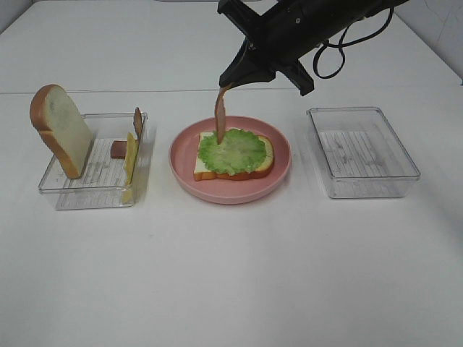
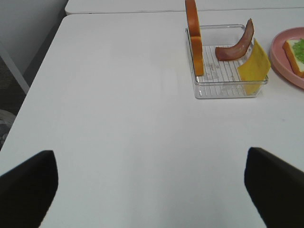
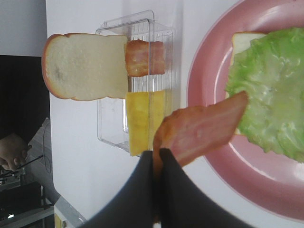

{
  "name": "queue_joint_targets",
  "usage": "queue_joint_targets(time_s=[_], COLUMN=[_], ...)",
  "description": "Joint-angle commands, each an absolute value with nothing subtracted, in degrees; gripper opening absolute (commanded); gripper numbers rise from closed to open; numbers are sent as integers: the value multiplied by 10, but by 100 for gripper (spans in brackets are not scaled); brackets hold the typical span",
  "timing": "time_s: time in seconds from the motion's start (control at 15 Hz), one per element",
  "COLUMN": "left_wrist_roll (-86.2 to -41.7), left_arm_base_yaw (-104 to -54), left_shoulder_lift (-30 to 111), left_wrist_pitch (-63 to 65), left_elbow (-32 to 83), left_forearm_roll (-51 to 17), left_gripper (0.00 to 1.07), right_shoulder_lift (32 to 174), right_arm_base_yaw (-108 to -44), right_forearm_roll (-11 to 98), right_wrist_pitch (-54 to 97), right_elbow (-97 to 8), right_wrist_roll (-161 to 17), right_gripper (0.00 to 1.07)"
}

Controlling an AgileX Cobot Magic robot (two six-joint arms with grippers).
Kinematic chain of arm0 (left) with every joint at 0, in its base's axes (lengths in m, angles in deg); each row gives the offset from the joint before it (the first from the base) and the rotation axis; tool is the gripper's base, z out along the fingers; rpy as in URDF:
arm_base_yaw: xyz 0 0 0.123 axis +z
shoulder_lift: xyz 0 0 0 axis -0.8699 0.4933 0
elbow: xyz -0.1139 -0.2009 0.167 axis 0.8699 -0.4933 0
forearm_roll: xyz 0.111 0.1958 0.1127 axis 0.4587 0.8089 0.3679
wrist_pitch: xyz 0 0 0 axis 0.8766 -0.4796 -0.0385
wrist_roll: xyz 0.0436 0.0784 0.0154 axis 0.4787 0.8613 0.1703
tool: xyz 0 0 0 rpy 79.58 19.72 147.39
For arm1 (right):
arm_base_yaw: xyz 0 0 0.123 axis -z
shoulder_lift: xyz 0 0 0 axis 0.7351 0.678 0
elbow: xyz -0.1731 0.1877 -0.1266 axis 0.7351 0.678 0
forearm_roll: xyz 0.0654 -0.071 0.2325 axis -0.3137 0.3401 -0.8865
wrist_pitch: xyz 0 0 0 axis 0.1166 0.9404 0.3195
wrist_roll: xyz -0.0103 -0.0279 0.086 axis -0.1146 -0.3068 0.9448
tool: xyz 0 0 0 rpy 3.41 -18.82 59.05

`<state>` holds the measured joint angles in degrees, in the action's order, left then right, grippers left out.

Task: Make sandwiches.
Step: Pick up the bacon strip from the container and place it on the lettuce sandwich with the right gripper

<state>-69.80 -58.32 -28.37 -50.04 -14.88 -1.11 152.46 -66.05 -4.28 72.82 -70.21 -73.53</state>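
Observation:
A bread slice (image 1: 264, 160) topped with ruffled green lettuce (image 1: 233, 150) lies on the pink plate (image 1: 181, 159) at the table's middle. My right gripper (image 1: 226, 87) is shut on a reddish-brown meat strip (image 1: 220, 114) that hangs down over the lettuce's left edge; the right wrist view shows the gripper (image 3: 156, 154), the strip (image 3: 199, 128), the lettuce (image 3: 270, 99) and the plate (image 3: 209, 71). A second bread slice (image 1: 61, 130) stands in the left clear tray (image 1: 72, 189) with another meat strip (image 1: 137, 121) and a yellow cheese square (image 1: 131, 159). My left gripper (image 2: 152, 180) is open above bare table.
An empty clear tray (image 1: 362, 152) sits right of the plate. In the left wrist view the left tray (image 2: 228, 90) holds the bread slice (image 2: 194, 38), meat strip (image 2: 235, 45) and cheese (image 2: 254, 64), with the plate's edge (image 2: 285, 66) beyond it.

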Motion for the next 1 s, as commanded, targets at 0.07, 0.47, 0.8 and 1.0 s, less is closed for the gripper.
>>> queue_joint_targets(time_s=[0.07, 0.47, 0.8, 1.0], left_wrist_roll=[-697, -695, -695, -695], left_arm_base_yaw=[-585, -585, -585, -585], left_shoulder_lift=[-292, -292, -292, -292], left_wrist_pitch=[-498, -498, -498, -498], left_elbow=[-150, -150, -150, -150], left_forearm_roll=[-8, -8, -8, -8], left_gripper=[102, 102, 102, 102], right_shoulder_lift=[1559, 1643, 1660, 1660], right_arm_base_yaw=[-666, -691, -693, -691], right_forearm_roll=[-60, -62, 19, 139], right_wrist_pitch=[736, 765, 765, 781], right_elbow=[-750, -848, -848, -848], right_wrist_roll=[-749, -732, -707, -656], right_gripper=[0, 0, 0, 0])
